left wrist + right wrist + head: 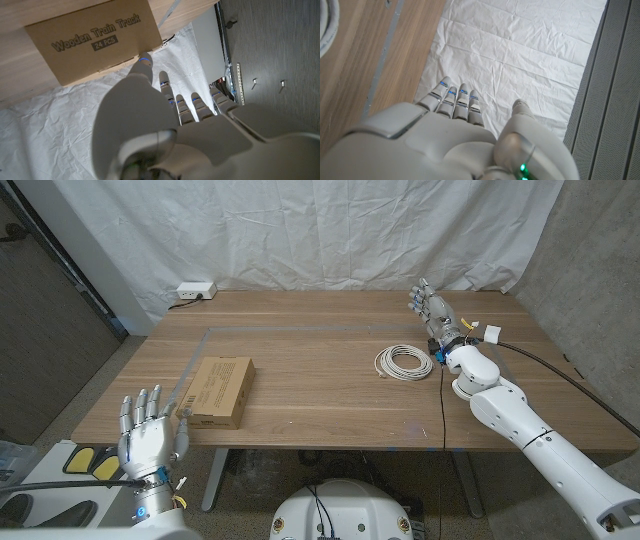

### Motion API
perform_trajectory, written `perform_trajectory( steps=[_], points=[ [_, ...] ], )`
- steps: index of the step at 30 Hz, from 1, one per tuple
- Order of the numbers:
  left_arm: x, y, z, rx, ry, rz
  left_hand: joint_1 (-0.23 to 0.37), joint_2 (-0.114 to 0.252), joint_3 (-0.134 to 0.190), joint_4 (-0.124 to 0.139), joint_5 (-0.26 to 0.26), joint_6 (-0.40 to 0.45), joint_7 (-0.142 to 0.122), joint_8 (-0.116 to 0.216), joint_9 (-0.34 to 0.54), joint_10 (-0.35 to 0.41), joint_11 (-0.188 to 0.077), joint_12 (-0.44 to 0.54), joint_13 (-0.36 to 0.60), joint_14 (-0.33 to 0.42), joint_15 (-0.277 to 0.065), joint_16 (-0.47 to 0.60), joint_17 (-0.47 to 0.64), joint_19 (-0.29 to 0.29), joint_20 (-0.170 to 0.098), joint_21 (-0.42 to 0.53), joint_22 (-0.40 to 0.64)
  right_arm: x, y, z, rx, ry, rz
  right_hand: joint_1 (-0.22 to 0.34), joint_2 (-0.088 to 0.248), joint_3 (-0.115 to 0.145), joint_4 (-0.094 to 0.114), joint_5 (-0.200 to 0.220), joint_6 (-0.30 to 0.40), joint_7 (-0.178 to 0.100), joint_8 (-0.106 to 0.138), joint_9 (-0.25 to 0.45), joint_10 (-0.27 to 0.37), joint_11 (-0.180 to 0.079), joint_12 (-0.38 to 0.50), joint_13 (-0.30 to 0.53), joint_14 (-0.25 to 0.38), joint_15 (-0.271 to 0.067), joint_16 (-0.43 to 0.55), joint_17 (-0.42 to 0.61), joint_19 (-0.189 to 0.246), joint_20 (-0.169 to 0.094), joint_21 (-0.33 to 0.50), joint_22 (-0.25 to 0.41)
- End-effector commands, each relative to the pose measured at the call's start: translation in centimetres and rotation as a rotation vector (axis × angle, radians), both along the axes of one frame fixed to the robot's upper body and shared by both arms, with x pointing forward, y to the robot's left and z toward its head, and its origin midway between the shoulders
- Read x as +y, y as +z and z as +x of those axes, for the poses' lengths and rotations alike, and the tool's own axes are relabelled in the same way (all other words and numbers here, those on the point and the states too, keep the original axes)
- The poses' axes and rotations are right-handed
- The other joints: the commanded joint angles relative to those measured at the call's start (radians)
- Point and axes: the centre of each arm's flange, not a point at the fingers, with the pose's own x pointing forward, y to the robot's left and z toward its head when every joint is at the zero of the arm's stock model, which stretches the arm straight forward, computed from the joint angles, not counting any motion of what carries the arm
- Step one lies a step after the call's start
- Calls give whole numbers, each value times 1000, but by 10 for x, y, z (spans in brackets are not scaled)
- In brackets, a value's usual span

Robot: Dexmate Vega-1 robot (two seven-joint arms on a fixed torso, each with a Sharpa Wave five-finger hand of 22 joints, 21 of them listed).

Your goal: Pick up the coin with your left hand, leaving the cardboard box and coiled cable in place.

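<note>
Overhead first, head view: your left robot hand (150, 435) sits at the near left edge of the desk (330, 395), fingers straight and spread, holding nothing, its thumb side just beside the near corner of the cardboard box (216, 390). That box lies flat on the left half of the desk. The coiled cable (403, 362), white, lies on the right half, well apart from the box. Your right robot hand (432, 308) is raised at the far right, beyond the cable, fingers extended and apart, holding nothing. A white power strip (196, 290) rests at the far left corner against the white sheet (300, 230) hung behind the desk. You cannot pick out the coin at this size, so its place cannot be told. Left wrist view: the left robot hand (170, 125) shows its palm side, fingers (165, 82) straight and empty, thumb tip close to the edge of the box (95, 40), printed "Wooden Train Track 24 PCS"; contact cannot be told. Right wrist view: the right robot hand (450, 135) is open, fingers (452, 100) side by side and extended, thumb apart, nothing in them; a bit of the cable (326, 27) shows at the corner on the wood (365, 60).
</note>
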Motion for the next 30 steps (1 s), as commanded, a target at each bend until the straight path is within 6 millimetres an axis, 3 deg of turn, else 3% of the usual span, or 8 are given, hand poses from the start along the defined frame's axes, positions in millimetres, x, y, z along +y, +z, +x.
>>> perform_trajectory(
  steps=[1, 17, 30],
  points=[
    [-10, -6, -4, 11, 18, 20, 2, 11, 4, -8, 3, 13, -1, 6, 3, 8, 1, 3, 3, 6, -19, 2, 3, 0, 7, 2, 3, -3, 0, 0, -6, 3, 4, -1, 1, -2, -4, 3, 8, 2, -4, 3, 10, 0, -5, 4, 3, 5, -2, 3, 7, -19, -1, 6],
    [-14, -29, -4, -99, 99, 78, 3, 12, 3, -9, 2, 12, -6, 2, 5, 17, -6, 5, 3, 13, -25, 4, 3, 2, 3, 3, 3, -4, -4, 2, -1, 15, 8, -3, 1, -3, -4, 3, 8, 2, -4, 3, 10, -1, -6, 4, 3, 4, -2, 3, 9, -19, -4, 6],
    [-14, -32, 2, -106, 91, 73, 6, 14, 4, -12, 2, 39, -9, 10, 6, 39, -15, 10, 4, 36, -31, 11, 4, 7, -3, 6, 4, -6, -5, -1, -3, 19, 8, -3, 1, -3, -4, 3, 8, 2, -4, 3, 10, -1, -6, 4, 4, 3, -2, 3, 10, -18, -7, 6]
  ],
)
